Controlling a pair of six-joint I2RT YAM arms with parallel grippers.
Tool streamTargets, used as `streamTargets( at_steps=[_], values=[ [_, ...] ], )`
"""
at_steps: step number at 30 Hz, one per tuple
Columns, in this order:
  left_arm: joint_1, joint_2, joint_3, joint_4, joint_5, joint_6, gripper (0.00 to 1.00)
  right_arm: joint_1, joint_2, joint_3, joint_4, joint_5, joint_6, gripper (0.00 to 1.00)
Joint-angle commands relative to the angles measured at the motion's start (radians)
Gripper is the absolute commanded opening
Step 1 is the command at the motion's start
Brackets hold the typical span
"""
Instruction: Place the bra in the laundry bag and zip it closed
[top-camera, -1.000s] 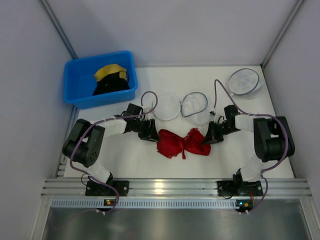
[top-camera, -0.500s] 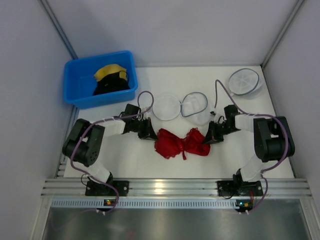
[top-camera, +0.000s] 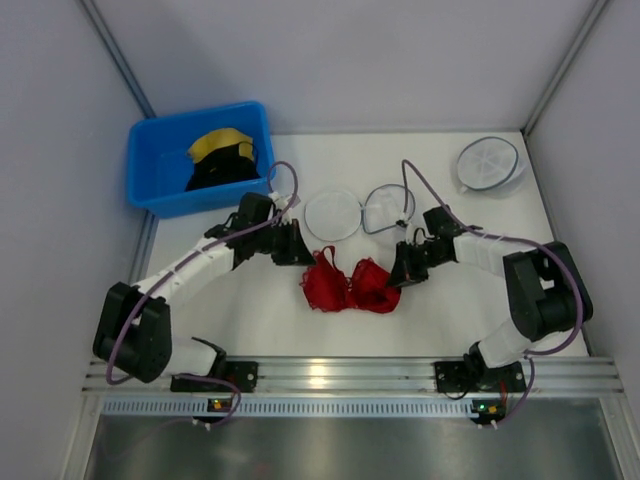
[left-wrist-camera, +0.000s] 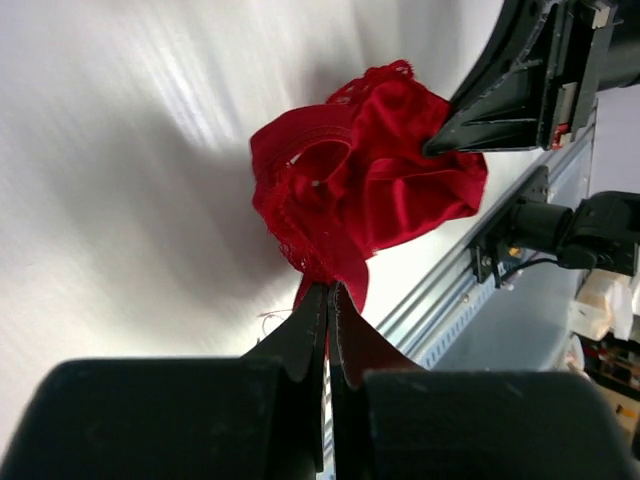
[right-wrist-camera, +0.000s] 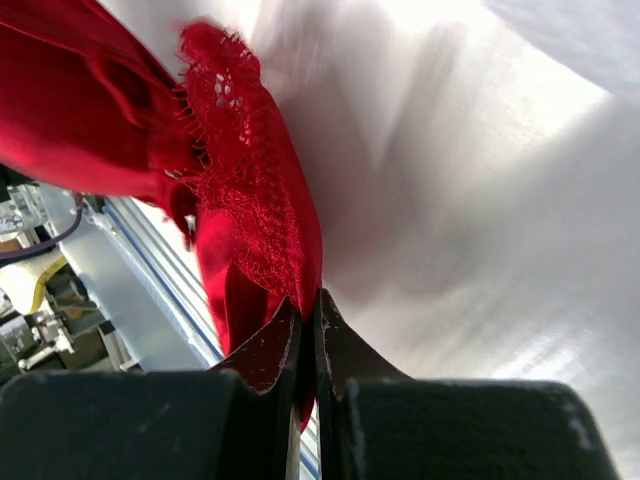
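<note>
The red lacy bra hangs bunched between my two grippers, just in front of the laundry bag. My left gripper is shut on its left end, and my right gripper is shut on its right end. In the left wrist view the jaws pinch a fold of the bra. In the right wrist view the gripper clamps the lace edge of the bra. The laundry bag lies open behind the bra as two round mesh halves, the left half and the right half.
A blue bin at the back left holds a yellow garment and a black garment. Another round white mesh bag sits at the back right. The metal rail runs along the near edge.
My left gripper has shut on the bra's left end. It has also risen, and my right gripper has moved closer to it, so the bra is now bunched narrower.
</note>
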Motion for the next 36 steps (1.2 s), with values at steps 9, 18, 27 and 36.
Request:
streamTargets(
  at_steps=[9,18,27,36],
  values=[
    [-0.228,0.155,0.127,0.264,0.033,-0.197,0.00,0.085,0.073,0.085,0.099,-0.025,0.072,0.00],
    [-0.368,0.396,0.168,0.479,-0.021,-0.301,0.00,0.081,0.082,0.074,0.104,-0.057,0.072,0.00],
    [-0.343,0.391,0.179,0.494,-0.047,-0.248,0.04,0.039,0.045,0.146,-0.094,0.034,-0.092,0.65],
    [-0.336,0.218,0.191,0.294,-0.035,-0.122,0.40,-0.020,-0.015,0.214,-0.269,0.105,-0.244,0.68]
  ],
)
